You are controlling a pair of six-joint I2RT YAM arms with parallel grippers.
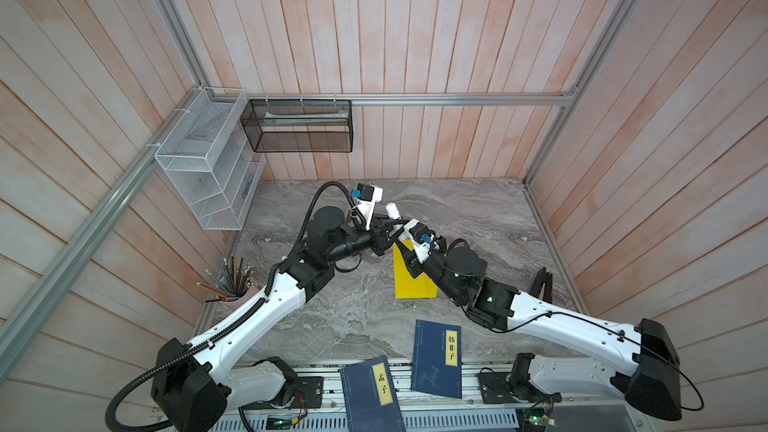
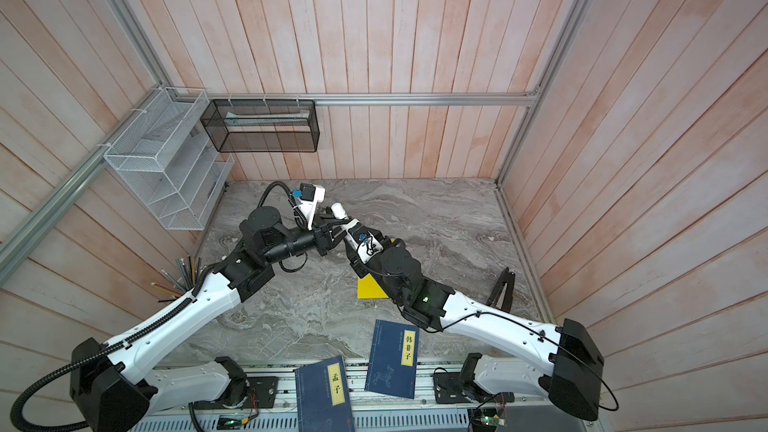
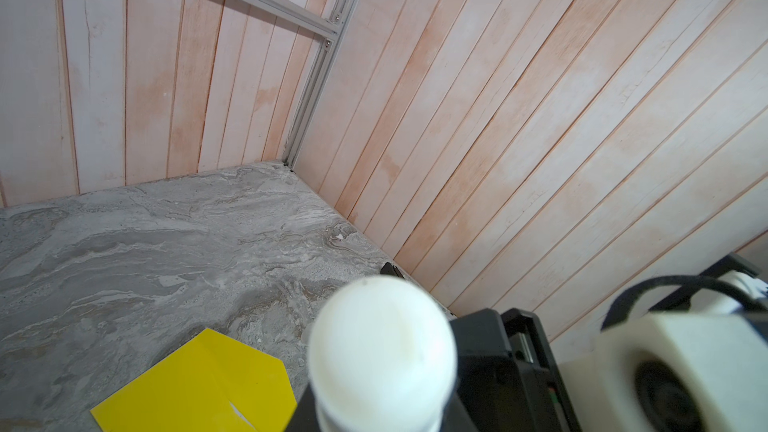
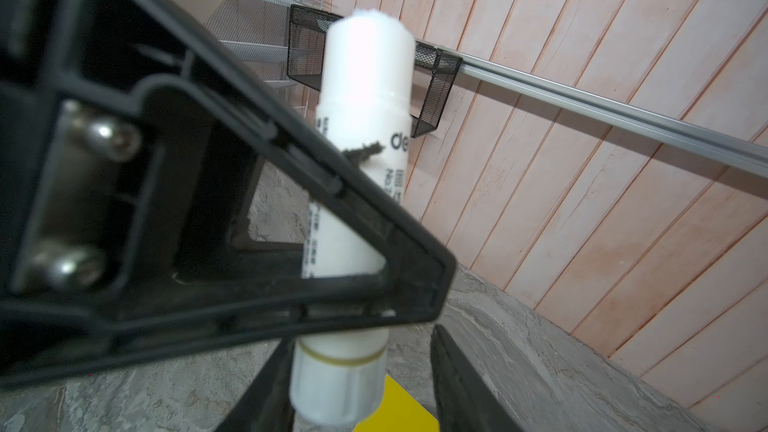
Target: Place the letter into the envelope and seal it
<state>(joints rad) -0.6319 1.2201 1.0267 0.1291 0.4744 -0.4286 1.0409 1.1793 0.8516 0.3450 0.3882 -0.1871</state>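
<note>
Looking down in both top views, we see the left gripper (image 1: 390, 227) and the right gripper (image 4: 361, 351) meet over the middle of the grey table (image 1: 332, 317). The left gripper is squeezing a white glue stick (image 4: 361, 89) around its middle, and the stick's round top pokes out past it. The right gripper is at the stick's bottom end. Its two fingers (image 4: 457, 376) sit one on each side of that end, and we can see a gap on one side, so it is not pinching. The envelope (image 1: 409, 284) is yellow. It lies flat on the table below the grippers, partly hidden by the right arm. Two blue books (image 1: 438, 357) lie near the front edge.
</note>
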